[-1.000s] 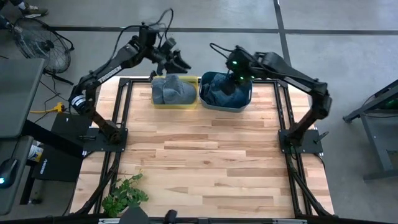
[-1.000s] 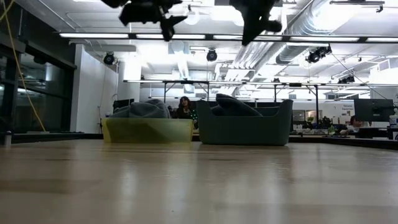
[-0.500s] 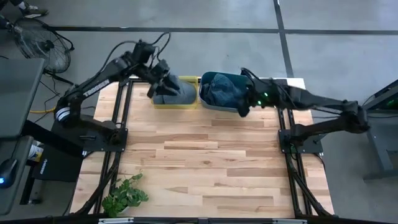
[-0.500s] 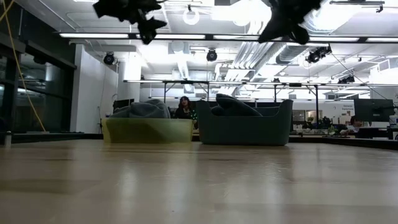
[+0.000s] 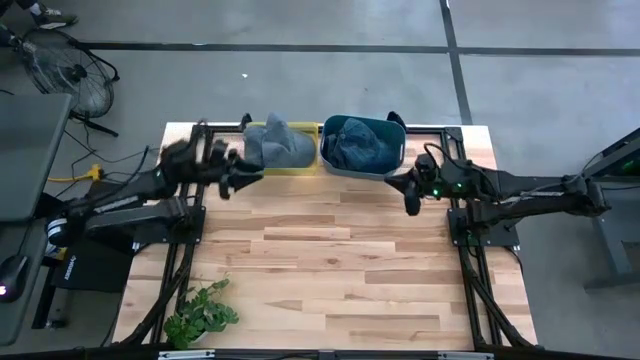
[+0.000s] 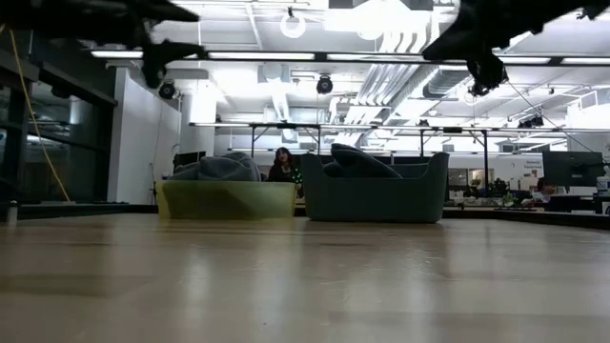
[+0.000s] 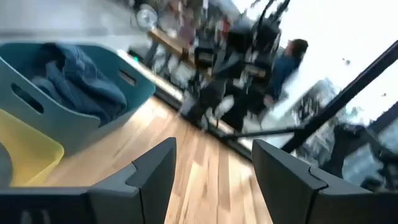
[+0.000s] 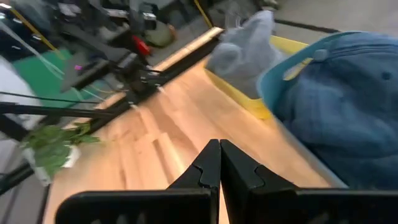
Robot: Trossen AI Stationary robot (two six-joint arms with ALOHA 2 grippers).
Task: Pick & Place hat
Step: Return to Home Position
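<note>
A grey hat (image 5: 278,145) lies in a yellow bin (image 5: 258,168) at the table's far edge. Beside it a dark blue hat (image 5: 358,143) fills a teal bin (image 5: 397,158). In the low view the grey hat (image 6: 217,168) and the blue hat (image 6: 357,160) bulge above their bins. My left gripper (image 5: 240,176) hangs open, left of and nearer than the yellow bin; its wrist view shows the fingers wide apart (image 7: 214,180). My right gripper (image 5: 412,205) is shut and empty, near the teal bin's right corner; the fingertips meet (image 8: 219,163).
The wooden table (image 5: 330,270) stretches bare from the bins to the near edge. A small green plant (image 5: 200,312) sits at the near left corner. The arms' frames run along the left and right sides. A person (image 6: 282,164) sits in the room behind the table.
Both arms have drawn back from above the bins. The left gripper swung toward the table's left and near side; the right gripper swung right and nearer, past the teal bin's corner. Both hats stayed in their bins.
</note>
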